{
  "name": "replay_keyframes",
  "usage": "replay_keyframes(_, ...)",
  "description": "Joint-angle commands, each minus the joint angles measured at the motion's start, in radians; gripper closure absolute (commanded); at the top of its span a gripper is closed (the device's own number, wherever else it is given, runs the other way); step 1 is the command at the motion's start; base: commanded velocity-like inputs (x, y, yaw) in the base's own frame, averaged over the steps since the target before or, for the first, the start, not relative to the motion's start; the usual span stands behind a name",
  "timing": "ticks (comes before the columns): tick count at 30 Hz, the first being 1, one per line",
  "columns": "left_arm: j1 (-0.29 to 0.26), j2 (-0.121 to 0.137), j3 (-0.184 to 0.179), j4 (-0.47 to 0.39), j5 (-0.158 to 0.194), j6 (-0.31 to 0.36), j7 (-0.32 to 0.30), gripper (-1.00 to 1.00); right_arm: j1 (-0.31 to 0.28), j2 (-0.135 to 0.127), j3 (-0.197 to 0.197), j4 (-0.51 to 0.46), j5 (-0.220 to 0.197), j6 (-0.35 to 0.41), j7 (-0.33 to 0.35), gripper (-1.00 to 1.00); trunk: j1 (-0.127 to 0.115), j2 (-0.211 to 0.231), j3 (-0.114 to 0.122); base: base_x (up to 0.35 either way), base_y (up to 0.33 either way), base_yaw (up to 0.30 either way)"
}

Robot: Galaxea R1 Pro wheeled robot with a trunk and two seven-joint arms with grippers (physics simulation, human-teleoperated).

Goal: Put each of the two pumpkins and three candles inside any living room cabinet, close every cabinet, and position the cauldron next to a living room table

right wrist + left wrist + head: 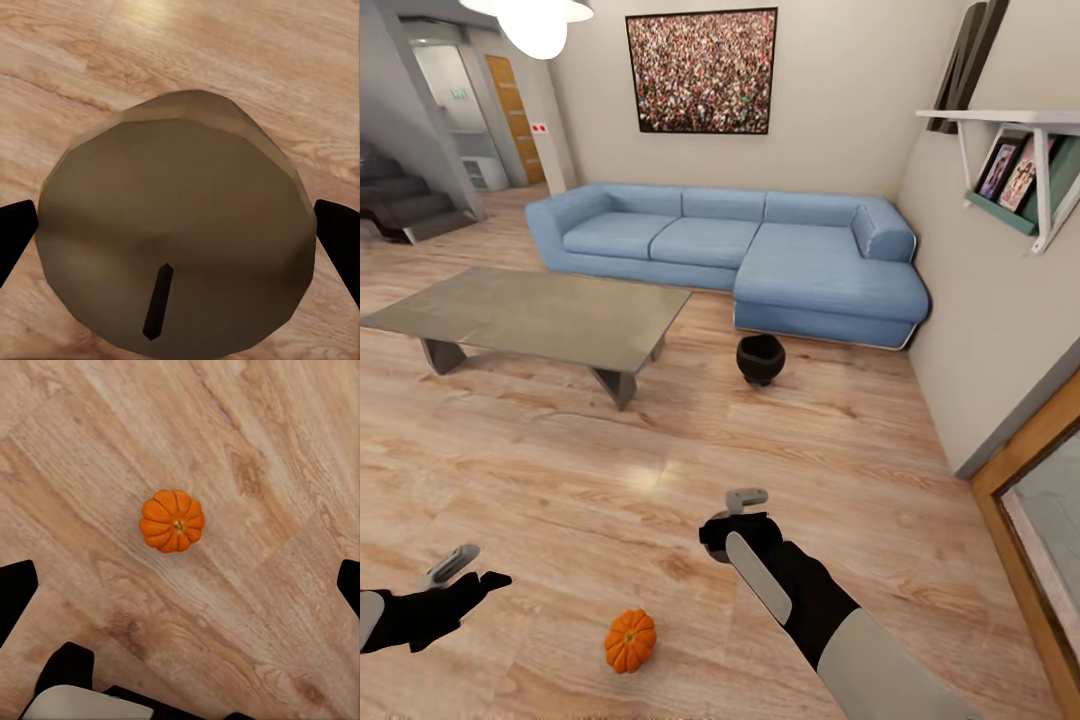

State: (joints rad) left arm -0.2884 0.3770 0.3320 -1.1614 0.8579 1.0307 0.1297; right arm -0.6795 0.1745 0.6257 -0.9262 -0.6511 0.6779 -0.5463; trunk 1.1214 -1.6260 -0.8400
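Right wrist camera looks down on a candle (pixel 176 225), a big dull brownish faceted round with a dark wick slanting off its top. Black fingertips (pixel 16 236) flank it on either side, probably gripping it, and wood floor (pixel 90 52) lies behind.

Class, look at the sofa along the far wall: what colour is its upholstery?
Light blue all over; the sofa shows best in the head view.
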Motion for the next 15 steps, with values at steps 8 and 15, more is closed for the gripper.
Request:
replay_keyframes(8, 0.0, -0.001, -0.001, 0.0, 0.0, 0.0, 0.001, -1.0, 0.0, 0.0, 0.002, -0.002, 0.001, 0.0, 0.0, 1.0, -0.031, 0.056, 0.016, 0.0, 0.0, 0.212)
replay_keyframes(15, 0.0, -0.001, -0.001, 0.0, 0.0, 0.0, 0.001, -1.0, 0.0, 0.0, 0.003, -0.002, 0.001, 0.0, -0.001, 1.0, -0.058, 0.105, 0.029, 0.0, 0.0, 0.212)
